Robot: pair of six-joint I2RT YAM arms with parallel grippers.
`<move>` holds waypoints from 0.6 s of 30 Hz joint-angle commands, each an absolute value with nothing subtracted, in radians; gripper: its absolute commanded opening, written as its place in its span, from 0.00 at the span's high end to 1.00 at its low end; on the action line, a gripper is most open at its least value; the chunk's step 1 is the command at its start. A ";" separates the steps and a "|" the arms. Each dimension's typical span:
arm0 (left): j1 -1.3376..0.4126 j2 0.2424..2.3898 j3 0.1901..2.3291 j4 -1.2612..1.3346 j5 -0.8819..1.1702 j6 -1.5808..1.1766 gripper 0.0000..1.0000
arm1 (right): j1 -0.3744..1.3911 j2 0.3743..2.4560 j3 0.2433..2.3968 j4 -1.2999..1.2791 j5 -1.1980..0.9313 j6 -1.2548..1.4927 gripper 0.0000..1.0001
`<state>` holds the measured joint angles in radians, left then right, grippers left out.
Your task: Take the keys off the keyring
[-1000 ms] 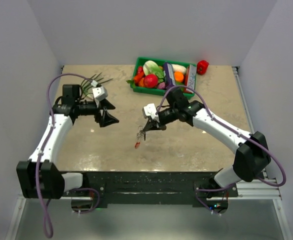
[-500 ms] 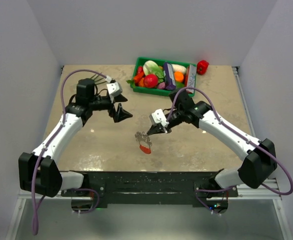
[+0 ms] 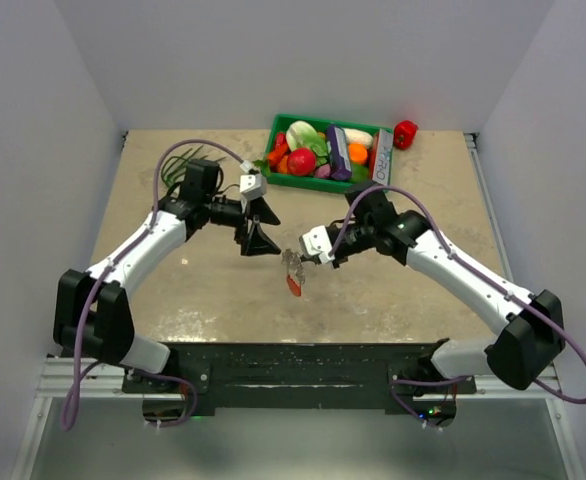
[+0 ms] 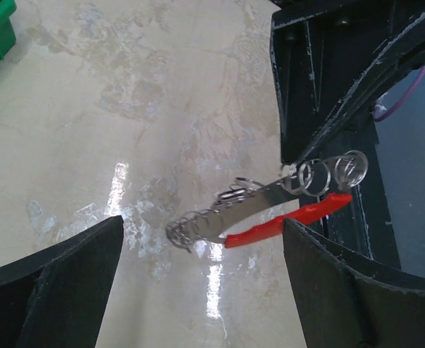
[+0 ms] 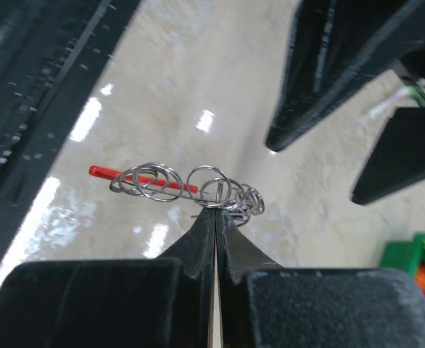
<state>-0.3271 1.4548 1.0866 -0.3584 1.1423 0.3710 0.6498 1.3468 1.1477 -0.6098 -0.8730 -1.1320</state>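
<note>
Over mid-surface, right gripper: jaws closed tight, pinching the keyring. The keys and red tag hang from it in one bunch. Left gripper: jaws wide apart, holding nothing, just beside the bunch and facing it. Far edge: green tray of vegetables, red pepper beside it.
</note>
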 commanded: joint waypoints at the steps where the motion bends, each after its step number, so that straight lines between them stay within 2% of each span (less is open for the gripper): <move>1: -0.333 1.514 1.204 -0.423 1.186 0.341 0.06 | 0.684 1.313 1.126 -0.411 -0.637 -1.003 1.00; 6: -0.345 1.571 1.295 -0.474 1.198 0.339 0.07 | 0.755 1.325 1.118 -0.331 -0.445 -0.913 1.00; 18: -0.429 1.603 1.377 -0.558 1.026 0.351 0.06 | 0.813 1.339 1.126 -0.270 -0.295 -0.819 1.00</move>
<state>-0.4053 1.5902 1.3327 -0.5045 1.0943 0.3511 0.8009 1.3396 1.1107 -0.3466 -0.3733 -0.8677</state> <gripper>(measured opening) 0.938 0.007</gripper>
